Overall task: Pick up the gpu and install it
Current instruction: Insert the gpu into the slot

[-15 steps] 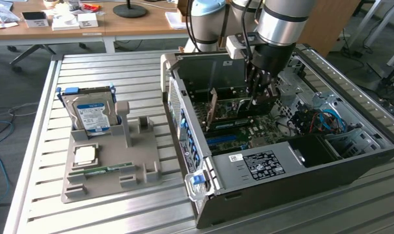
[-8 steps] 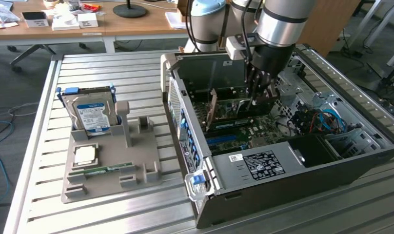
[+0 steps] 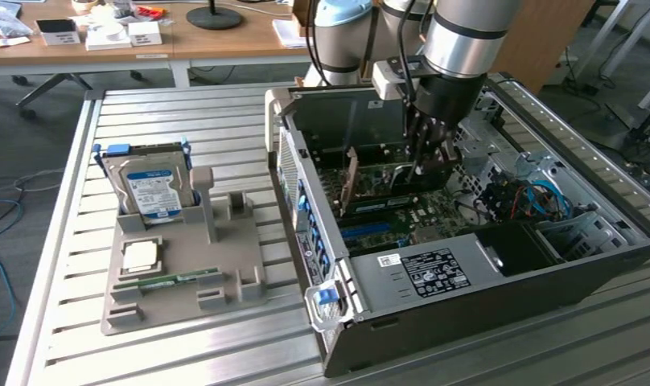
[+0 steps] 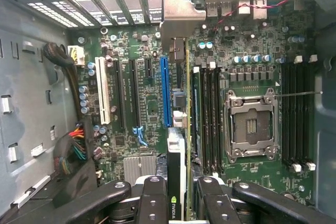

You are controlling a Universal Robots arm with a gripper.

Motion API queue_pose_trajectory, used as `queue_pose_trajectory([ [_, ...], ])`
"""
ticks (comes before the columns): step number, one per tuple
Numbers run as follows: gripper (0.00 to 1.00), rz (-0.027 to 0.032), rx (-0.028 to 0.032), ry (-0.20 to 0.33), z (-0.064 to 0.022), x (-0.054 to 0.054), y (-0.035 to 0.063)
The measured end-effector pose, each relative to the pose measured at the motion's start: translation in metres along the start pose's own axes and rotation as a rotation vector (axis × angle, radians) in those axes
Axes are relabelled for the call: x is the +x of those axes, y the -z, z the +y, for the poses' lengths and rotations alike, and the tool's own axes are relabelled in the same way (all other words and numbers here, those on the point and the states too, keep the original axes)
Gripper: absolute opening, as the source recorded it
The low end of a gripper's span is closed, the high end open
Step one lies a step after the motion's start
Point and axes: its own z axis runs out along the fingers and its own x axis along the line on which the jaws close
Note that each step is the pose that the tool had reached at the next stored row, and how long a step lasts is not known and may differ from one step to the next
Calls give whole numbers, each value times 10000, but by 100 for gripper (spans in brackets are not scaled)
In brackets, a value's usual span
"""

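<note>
One risk: the jaws gripped the gpu (image 4: pixel 176 182) edge-on above the board (image 4: pixel 152 106); if its edge sat off the slot beneath it, pressing down could bend it.

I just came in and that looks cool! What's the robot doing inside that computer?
The robot arm's claw is pinching a graphics card on edge inside the open computer case, over the main board beside a blue slot. A hard drive stands on the grey holder outside.
</note>
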Motion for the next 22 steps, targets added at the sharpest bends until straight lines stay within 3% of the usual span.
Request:
queue_pose_trajectory([
  [22, 27, 5, -2, 10, -1, 51, -43],
])
